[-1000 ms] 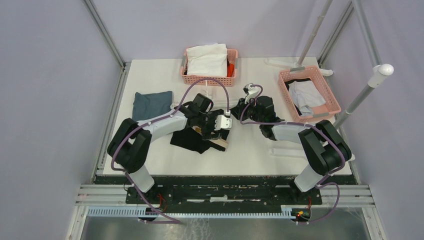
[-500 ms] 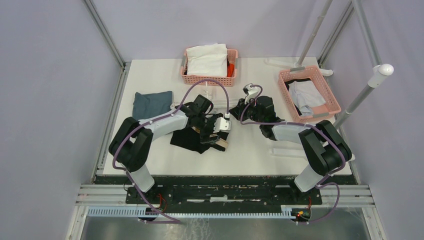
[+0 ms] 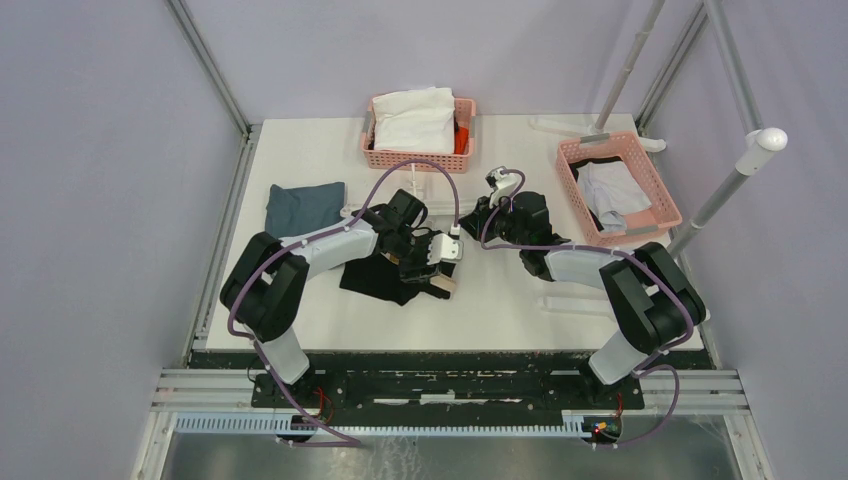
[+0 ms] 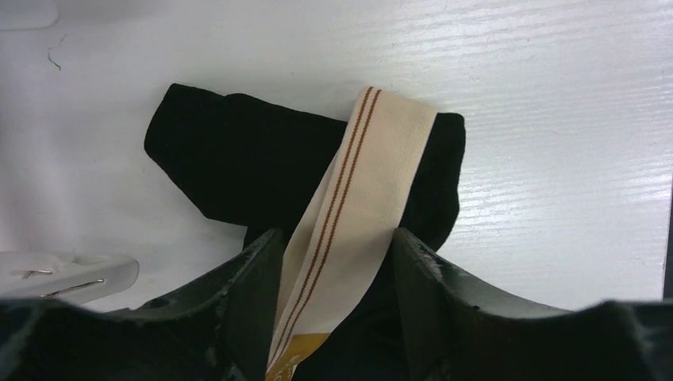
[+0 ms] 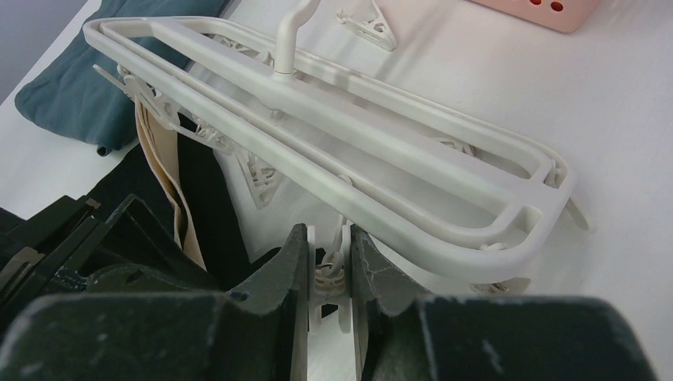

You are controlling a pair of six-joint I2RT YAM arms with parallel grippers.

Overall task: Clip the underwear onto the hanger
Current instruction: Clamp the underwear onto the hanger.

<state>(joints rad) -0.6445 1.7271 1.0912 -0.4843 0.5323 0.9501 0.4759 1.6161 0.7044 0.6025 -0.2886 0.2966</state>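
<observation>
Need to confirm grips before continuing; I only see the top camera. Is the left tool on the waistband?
Observer: Left wrist camera shows the underwear's striped waistband running between the left tool's fingers; pinched or not, I cannot tell.
Operator: And the right tool?
Observer: Right wrist camera: it is shut on a clip on the hanger's near rail.
Operator: Fabric in that clip?
Observer: None that I can see; the waistband lies apart from it, beneath the hanger's far end.
</observation>
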